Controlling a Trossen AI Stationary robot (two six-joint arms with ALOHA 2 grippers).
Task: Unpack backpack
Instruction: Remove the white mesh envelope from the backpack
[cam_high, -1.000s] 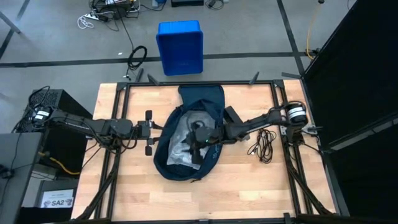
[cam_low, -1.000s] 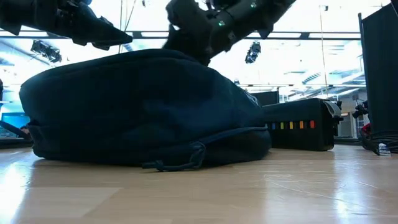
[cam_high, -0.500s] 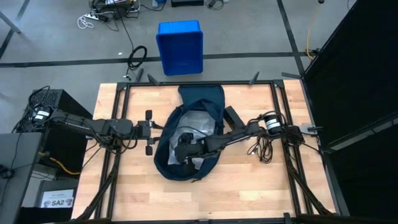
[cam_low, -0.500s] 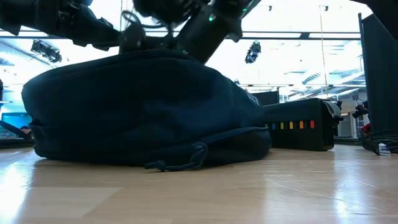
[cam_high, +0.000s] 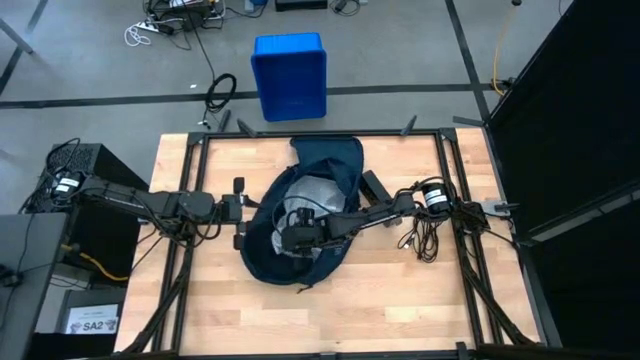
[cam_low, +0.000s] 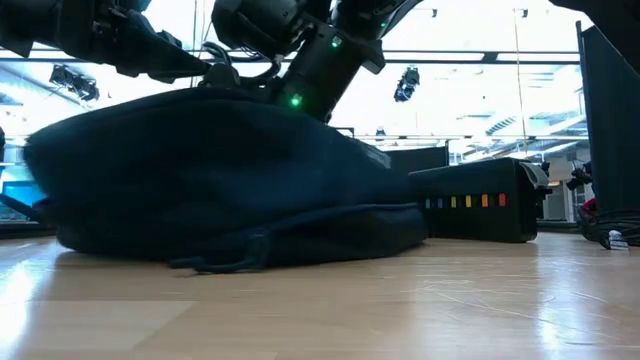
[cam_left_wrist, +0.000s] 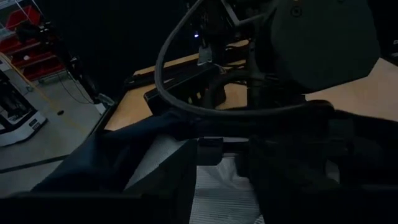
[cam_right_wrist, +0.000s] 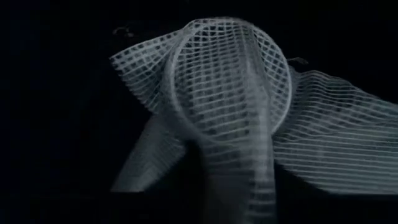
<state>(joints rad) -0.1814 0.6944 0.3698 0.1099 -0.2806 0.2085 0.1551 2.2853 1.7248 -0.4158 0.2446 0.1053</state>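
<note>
The dark navy backpack (cam_high: 330, 165) lies on its side mid-table, with its mouth gaping upward and pale grey mesh lining (cam_high: 315, 192) showing inside. My left gripper (cam_high: 243, 211) is at the left rim of the mouth, part open and empty. My right gripper (cam_high: 290, 237) reaches in from the right, slanting down into the opening (cam_low: 290, 100). The right wrist view is dark and shows only the grey mesh (cam_right_wrist: 236, 93) close up. What lies deeper inside is hidden. My left gripper hovers by the left rim of the backpack's opening (cam_high: 252, 212), coming nearly level from the table's left. The bag's body rests on the table.
A black box (cam_high: 372, 185) with coloured buttons (cam_low: 480, 205) sits right of the backpack. A coil of black cable (cam_high: 425, 235) lies near the right arm's base. A blue plastic bin (cam_high: 290, 75) stands on the floor beyond the far edge. Bare wood lies along the near edge.
My right gripper has moved down and toward the table's left, tipping steeply downward into the backpack's mouth. The backpack has slid a little toward the table's left and its top has sagged lower on the right. Its drawstring has moved left along the table.
</note>
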